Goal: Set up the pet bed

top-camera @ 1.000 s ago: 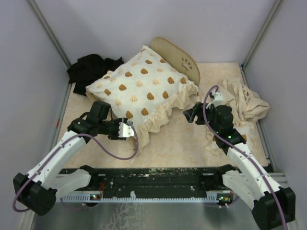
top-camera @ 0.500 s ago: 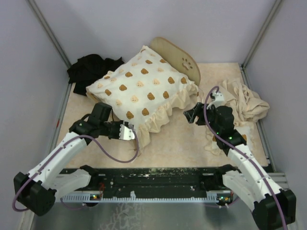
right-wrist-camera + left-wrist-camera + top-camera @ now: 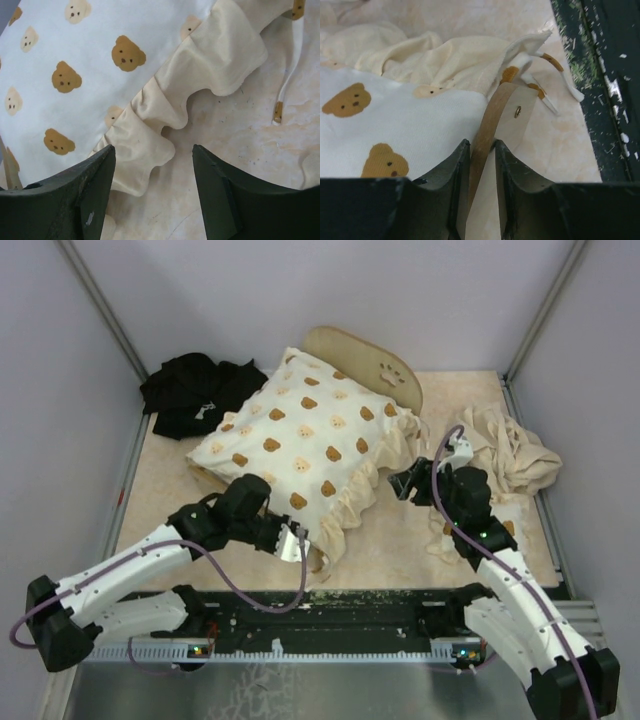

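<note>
The pet bed is a light-wood frame, and its rounded headboard with a paw cutout sticks up at the back. A cream frilled cushion with brown bear prints lies over the frame and hides most of it. My left gripper is at the cushion's near corner. In the left wrist view it is shut on a thin wooden board of the bed, beside the cushion. My right gripper stands open just right of the frill. Its jaws are close to the frill's edge without touching it.
A black cloth lies bunched at the back left. A plain beige cloth is heaped at the right. A white drawstring trails on the table by the frill. The black base rail runs along the near edge.
My left gripper has closed on the bed's wooden board and moved right and nearer. The bed and cushion have swung with it, and the headboard has barely shifted. The right arm has barely moved.
</note>
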`<state>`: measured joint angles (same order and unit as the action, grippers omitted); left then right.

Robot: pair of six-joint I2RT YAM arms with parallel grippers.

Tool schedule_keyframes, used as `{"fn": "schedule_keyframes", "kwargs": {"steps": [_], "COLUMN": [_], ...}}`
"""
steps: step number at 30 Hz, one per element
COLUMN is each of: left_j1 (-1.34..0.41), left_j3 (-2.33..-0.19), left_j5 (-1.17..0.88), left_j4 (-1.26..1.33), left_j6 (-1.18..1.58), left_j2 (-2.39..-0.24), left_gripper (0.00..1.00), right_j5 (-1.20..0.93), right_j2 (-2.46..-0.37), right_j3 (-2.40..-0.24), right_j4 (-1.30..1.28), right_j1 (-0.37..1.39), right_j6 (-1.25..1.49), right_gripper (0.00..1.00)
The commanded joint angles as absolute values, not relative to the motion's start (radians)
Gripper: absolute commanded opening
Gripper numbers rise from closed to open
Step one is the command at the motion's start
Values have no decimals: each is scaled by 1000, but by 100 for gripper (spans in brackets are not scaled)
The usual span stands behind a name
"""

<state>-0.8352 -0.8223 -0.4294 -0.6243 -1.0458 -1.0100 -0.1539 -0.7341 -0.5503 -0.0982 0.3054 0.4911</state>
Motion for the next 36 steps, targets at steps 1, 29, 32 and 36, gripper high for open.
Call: {"fn": "schedule_keyframes", "kwargs": {"steps": [1, 29, 32, 36], "left_j1": [-942, -827, -828, -828], "left_j3": [-814, -730, -742, -798], "left_j5": [-442, -217, -228, -278], "left_j4": [-543, -658, -641, -649], "left_j6": [-933, -1036, -1006, -907], "left_j2": [-1046, -976, -983, -986], "left_gripper": [25, 39, 12, 0], "right_j5": [-135, -117, -116, -106], "right_j2": [-720, -709, -725, -789], "right_j3": [-537, -461, -436, -401], "right_j4": [-78, -56, -37, 36], "right_j1": [310, 310, 309, 309], "right_j6": [534, 616, 621, 627], "right_gripper": [62, 49, 40, 18]}}
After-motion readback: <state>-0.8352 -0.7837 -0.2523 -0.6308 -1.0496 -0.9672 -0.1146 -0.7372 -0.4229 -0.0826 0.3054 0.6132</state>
